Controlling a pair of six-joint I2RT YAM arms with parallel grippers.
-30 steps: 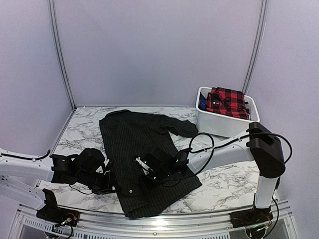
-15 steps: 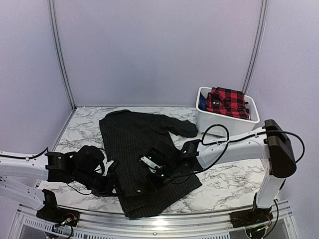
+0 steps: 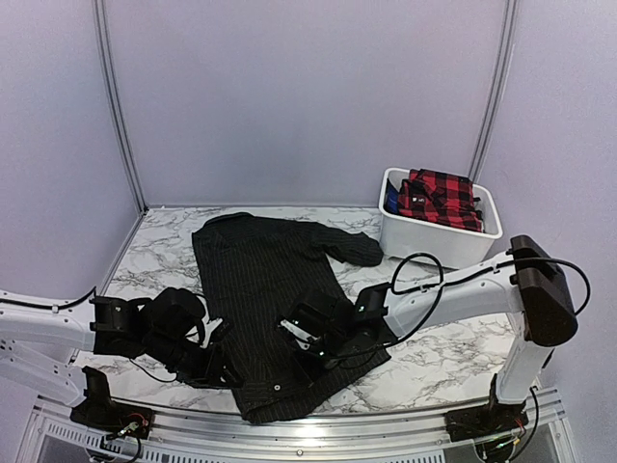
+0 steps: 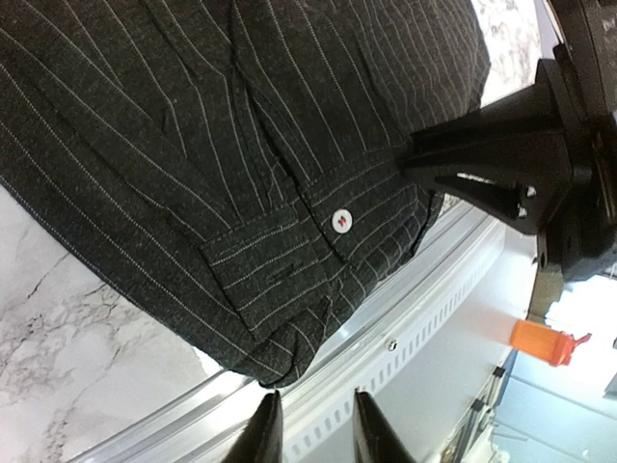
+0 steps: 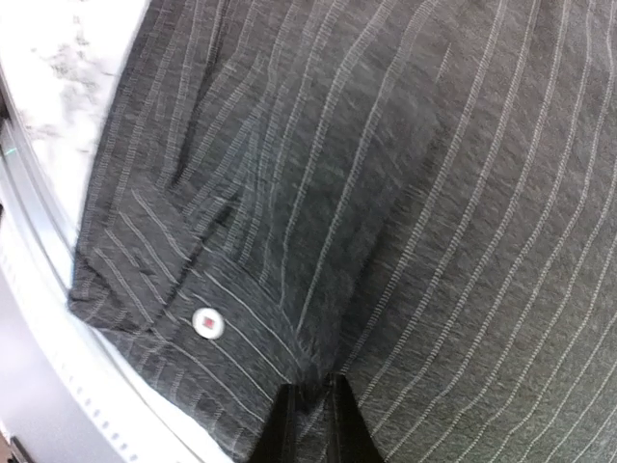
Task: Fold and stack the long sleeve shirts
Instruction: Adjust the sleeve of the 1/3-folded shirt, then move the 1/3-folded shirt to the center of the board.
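**Item 1. Metal rail** (image 4: 405,328). Runs along the near edge of the surface (image 3: 154,251), which is marble-patterned.

**Item 2. Left hand** (image 3: 220,359). Near-left part of the surface, just beside the left border of the shirt's hem. In the left wrist view the fingers (image 4: 268,429) stand a narrow gap apart with nothing between them.

**Item 3. Right hand** (image 3: 304,336). Lying on the cloth at the near-right part of the shirt. Its fingers (image 5: 284,424) are almost together, and a crease runs into them. Judged to be pinching a fold.

**Item 4. Black pinstripe shirt** (image 3: 260,280). Spread flat.
- Long axis runs from the hem at the near edge to the collar near the far edge, leaning slightly left.
- One sleeve (image 3: 352,249) trails towards the far-right corner.
- A white button (image 4: 341,220) sits by the near hem, between the two hands.
- The right hand is the nearer, being already on the shirt. For the left hand the hem lies rightward.

**Item 5. White bin** (image 3: 424,246). Far-right corner, holding a red-and-black plaid shirt (image 3: 442,198).
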